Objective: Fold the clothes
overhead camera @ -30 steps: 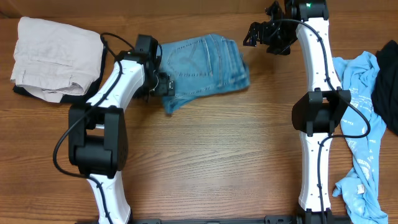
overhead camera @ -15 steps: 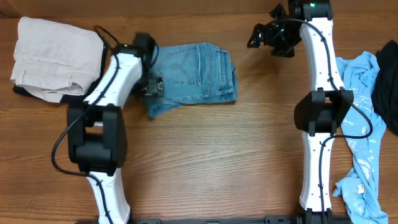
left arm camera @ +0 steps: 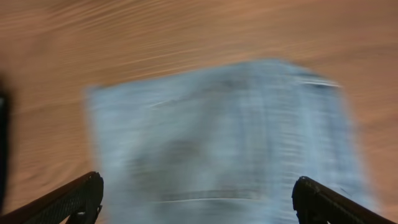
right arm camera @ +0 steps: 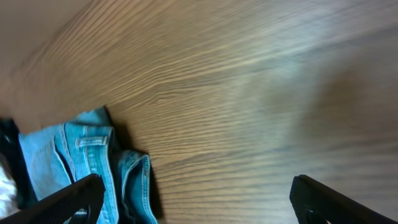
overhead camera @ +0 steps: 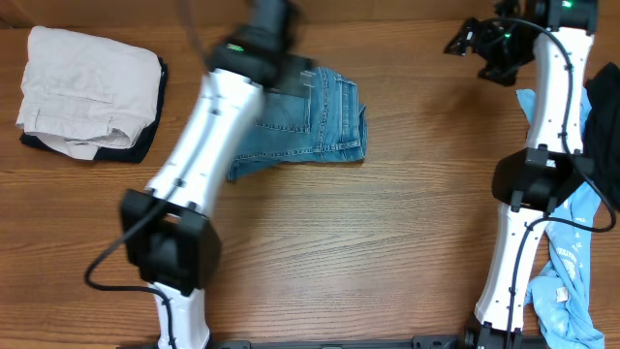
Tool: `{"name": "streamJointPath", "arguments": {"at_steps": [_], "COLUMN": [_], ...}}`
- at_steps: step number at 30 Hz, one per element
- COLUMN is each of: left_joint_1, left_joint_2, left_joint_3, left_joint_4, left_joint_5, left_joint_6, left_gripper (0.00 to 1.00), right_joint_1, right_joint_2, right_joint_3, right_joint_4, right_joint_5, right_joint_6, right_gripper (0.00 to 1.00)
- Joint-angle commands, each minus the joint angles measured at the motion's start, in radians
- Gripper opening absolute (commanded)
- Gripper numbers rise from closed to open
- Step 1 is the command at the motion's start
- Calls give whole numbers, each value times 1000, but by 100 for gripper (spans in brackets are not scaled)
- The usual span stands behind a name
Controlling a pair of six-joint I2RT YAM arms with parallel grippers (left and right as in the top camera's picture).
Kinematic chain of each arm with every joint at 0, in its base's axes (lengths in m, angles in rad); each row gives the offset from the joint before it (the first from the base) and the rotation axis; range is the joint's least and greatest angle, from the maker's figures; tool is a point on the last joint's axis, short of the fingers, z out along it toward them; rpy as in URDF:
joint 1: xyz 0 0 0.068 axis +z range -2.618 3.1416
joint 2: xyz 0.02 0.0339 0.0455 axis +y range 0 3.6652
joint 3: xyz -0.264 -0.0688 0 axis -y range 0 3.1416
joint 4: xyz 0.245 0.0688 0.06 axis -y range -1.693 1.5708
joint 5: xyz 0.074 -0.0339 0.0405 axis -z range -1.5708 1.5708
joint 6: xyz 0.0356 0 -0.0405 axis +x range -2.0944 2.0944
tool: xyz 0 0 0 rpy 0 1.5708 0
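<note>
The folded light-blue denim jeans (overhead camera: 315,121) lie at the back middle of the table, a stitched pocket facing up. My left arm is raised over their left part, and my left gripper (overhead camera: 274,17) is blurred near the far edge. In the left wrist view the jeans (left arm camera: 217,137) fill the lower middle, blurred, under my left gripper (left arm camera: 199,193), which is open and empty. My right gripper (overhead camera: 467,41) is at the far right, apart from the jeans. In the right wrist view it (right arm camera: 196,193) is open over bare wood, with the jeans (right arm camera: 81,162) at lower left.
Folded beige trousers (overhead camera: 87,87) lie on a dark garment (overhead camera: 150,145) at the far left. A sky-blue T-shirt (overhead camera: 567,262) sprawls along the right edge, with a black cloth (overhead camera: 605,126) beside it.
My left arm has risen from the jeans' left edge and swung right over them. My right gripper has moved right. The jeans slid slightly left, then stayed put.
</note>
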Motion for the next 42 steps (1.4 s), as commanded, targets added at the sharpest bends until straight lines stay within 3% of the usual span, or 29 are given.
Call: {"name": "streamJointPath", "arguments": {"at_steps": [1,6,12,17,27,30,35,37,39,42], "left_joint_1": [-145,-245,-296,-307,-304,-303,-275,-240,-200,-147], "left_joint_2": [69,180,300,326,454,454,454,454,454,454], "left_joint_3": [23,23,23,23,23,23,22,22,22,22], "left_joint_4": [43,93,169,229,262,260,29,-65,-129,-171], "left_joint_5": [-105,-219,-232,-229,-226,-291,-561,-596,-590,-560], "left_joint_6": [14,14,-20,-89,-90,-90,-90,-91,-112,-143], "left_gripper": [100,100,100,100,100,100,96,95,88,48], "right_joint_1": [-57,-81,-85,-85,-85,-84,-84,-84,-84,-84], "right_joint_2": [-19,-19,-19,-19,-19,-19,-19,-19,-19,-19], "right_joint_3": [24,24,24,24,24,24,24,24,24,24], "right_joint_4": [-21,-60,-76,-80,-78,-75,-79,-79,-79,-79], "right_joint_5": [-1,15,22,21,21,21,21,19,9,-14], "right_joint_6": [65,60,51,32,32,32,32,32,32,28], "right_gripper": [100,100,100,100,100,100,100,100,100,100]}}
